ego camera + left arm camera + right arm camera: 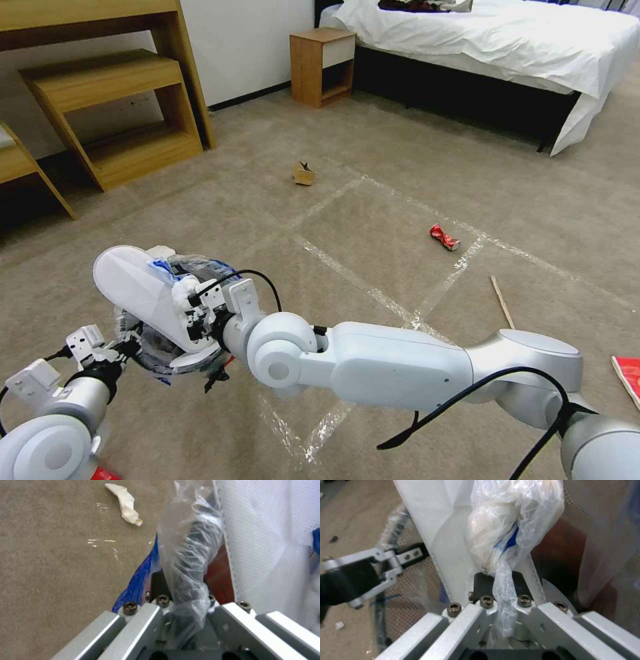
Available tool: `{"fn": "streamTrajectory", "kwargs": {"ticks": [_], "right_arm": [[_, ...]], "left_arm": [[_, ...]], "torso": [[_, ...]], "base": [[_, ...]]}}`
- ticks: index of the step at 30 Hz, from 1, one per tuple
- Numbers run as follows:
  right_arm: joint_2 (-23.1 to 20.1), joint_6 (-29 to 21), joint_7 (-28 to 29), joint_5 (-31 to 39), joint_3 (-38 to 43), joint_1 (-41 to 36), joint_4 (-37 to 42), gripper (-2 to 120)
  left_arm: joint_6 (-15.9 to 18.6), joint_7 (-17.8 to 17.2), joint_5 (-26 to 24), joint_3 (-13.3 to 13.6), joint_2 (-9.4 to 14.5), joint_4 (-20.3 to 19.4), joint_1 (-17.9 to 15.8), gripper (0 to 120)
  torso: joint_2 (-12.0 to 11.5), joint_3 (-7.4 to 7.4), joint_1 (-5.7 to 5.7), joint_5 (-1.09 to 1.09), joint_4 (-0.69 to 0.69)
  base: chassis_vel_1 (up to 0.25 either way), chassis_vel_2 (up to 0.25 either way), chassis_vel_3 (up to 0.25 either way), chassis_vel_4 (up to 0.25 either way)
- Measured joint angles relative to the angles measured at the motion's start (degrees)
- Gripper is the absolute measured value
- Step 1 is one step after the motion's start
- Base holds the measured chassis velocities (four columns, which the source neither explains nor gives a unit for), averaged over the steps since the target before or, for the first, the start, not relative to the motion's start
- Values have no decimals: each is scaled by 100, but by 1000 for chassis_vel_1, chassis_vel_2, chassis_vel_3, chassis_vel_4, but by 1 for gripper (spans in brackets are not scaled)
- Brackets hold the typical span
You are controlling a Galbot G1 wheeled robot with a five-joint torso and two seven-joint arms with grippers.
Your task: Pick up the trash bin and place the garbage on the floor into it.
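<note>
Small round dark wire-mesh trash bin [157, 347] with clear liner at near left, held off floor; left gripper [120, 348] clamped on rim. Right gripper [193, 313] over bin mouth, jaws pinching white flat slipper [137, 290] plus liner plastic, slipper long axis slanting into bin. Beige taped carpet [373, 200]: crushed red soda can [444, 237], thin wooden stick [502, 301] well right; brown cardboard scrap [303, 173] far.

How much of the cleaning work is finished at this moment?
Done: small round dark lined trash bin is lifted, left gripper shut on its rim; white flat slipper stands inside. In hand: right gripper at the bin. Left on carpet: cardboard scrap, crushed red can, wooden stick, tissue wad.
</note>
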Motion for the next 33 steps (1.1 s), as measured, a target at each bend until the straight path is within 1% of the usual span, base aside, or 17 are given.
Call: {"fn": "streamTrajectory", "kwargs": {"ticks": [8, 11, 19, 33], "right_arm": [[216, -52, 76, 26, -102, 20, -278, 0], [297, -153, 209, 97, -162, 46, -330, 0], [434, -246, 408, 162, -240, 52, -432, 0], [649, -321, 573, 167, -325, 78, -694, 0]], "left_arm": [[-30, 15, 19, -1, -20, 1, 28, 1], [-46, 38, 44, -21, -22, -4, 49, 1], [-55, 55, 63, -30, -44, -19, 65, 1], [-68, 73, 106, -25, -95, -37, 85, 1]], "torso": [[0, 0, 0, 0, 0], [0, 0, 0, 0, 1], [0, 0, 0, 0, 1], [0, 0, 0, 0, 0]], "base": [[0, 0, 0, 0], [0, 0, 0, 0], [0, 0, 0, 0], [0, 0, 0, 0]]}}
